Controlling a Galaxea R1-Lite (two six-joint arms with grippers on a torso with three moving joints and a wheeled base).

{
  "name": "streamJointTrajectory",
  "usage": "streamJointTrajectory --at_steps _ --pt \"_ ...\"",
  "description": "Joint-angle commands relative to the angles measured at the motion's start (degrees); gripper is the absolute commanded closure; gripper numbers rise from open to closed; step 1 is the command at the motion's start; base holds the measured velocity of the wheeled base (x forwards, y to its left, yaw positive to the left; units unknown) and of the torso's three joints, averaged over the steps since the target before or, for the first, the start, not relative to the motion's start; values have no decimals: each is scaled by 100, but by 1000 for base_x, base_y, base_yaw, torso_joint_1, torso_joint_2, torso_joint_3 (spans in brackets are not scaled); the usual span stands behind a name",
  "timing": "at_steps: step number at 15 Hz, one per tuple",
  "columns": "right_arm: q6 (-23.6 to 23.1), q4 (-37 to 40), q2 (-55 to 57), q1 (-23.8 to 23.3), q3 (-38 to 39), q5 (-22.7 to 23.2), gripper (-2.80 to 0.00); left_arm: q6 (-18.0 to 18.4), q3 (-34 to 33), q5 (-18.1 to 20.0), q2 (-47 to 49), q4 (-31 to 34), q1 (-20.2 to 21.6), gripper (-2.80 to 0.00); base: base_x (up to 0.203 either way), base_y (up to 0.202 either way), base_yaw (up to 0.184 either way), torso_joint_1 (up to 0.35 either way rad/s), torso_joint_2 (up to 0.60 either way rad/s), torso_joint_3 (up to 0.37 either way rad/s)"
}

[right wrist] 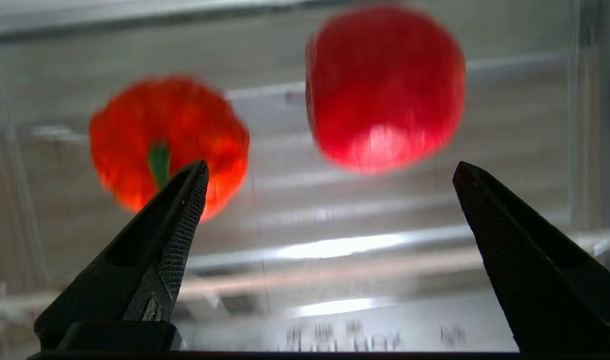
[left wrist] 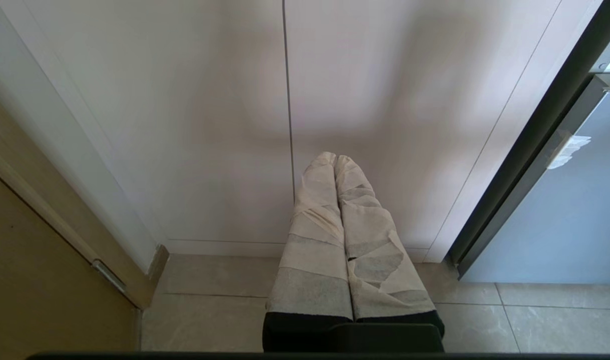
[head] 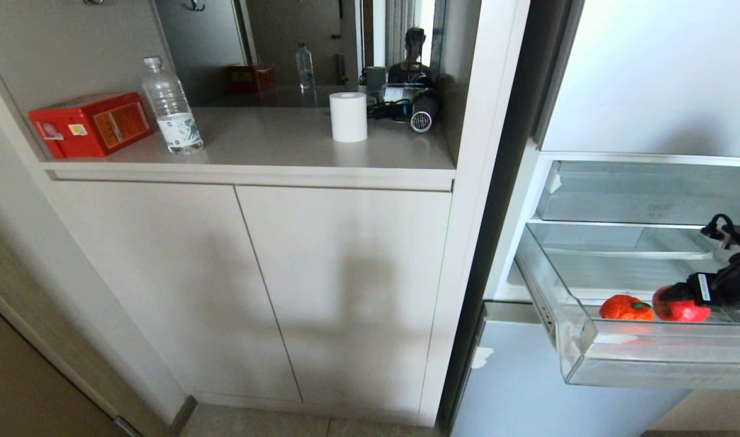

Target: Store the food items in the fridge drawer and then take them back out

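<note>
Red and orange-red, two fruits (head: 626, 308) sit apart inside your fridge drawer (head: 649, 364); right hand (right wrist: 330, 170) released beside them, left hand (left wrist: 335, 160) clenched.

Left pincer (left wrist: 336, 159) tape-wrapped white; right pincer (right wrist: 330, 170) black, textured.
</note>
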State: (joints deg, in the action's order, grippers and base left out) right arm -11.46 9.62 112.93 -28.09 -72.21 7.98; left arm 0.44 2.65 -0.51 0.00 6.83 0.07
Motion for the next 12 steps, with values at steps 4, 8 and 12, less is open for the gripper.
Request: streamJointTrajectory --at_steps 4,8,12 --pt "187 -13 882 15 -793 -1 -280 0 -1 -2 9 3 1 0 0 0 0 0 0 0" --pt "188 -13 1289 2 -1174 -7 -280 0 -1 -2 9 3 1 0 0 0 0 0 0 0" --pt "179 -4 1433 -28 -1278 -16 -280 0 -1 -2 9 3 1 0 0 0 0 0 0 0"
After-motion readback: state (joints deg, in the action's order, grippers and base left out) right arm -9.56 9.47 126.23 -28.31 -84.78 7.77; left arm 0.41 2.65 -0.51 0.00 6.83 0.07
